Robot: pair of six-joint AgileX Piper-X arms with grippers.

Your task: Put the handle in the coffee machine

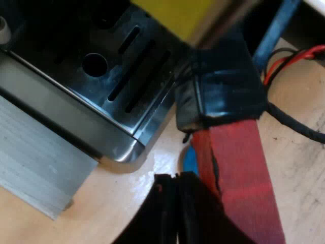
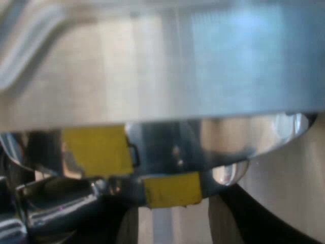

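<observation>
Both fingers of the left pincer are pressing shut, just beside the handle (its red end), which is sitting at the machine front, over the bench. Lining up the yellow marks and twisting slowly is looking best.

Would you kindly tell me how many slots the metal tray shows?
3: a short slot farthest from the handle, a long middle slot, a long slot nearest the handle; more may be hidden.

Handle above table, just beside corner of machine's drip tray.
</observation>
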